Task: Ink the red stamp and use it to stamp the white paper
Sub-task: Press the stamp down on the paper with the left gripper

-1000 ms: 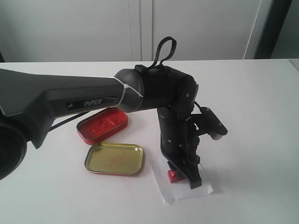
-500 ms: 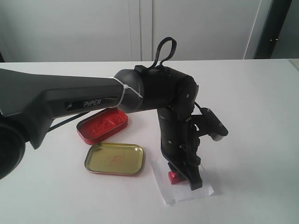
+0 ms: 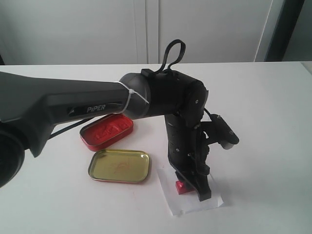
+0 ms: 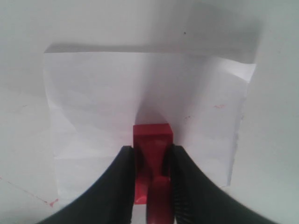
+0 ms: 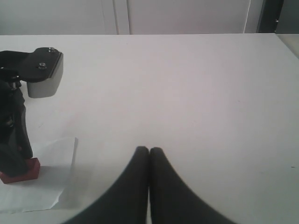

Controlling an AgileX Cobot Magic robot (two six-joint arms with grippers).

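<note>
Press straight down with the left gripper [image 4: 153, 151], clamped on the red stamp [image 4: 152, 135] sitting near one edge of the white paper [image 4: 93, 93]; no tilt, no slide, then lift vertically. Leave the right gripper [image 5: 149, 151], pinched shut and empty, off the paper.

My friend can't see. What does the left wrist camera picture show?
The left gripper holds the red stamp between its black fingers, set on the white paper. The paper lies on a white table.
</note>
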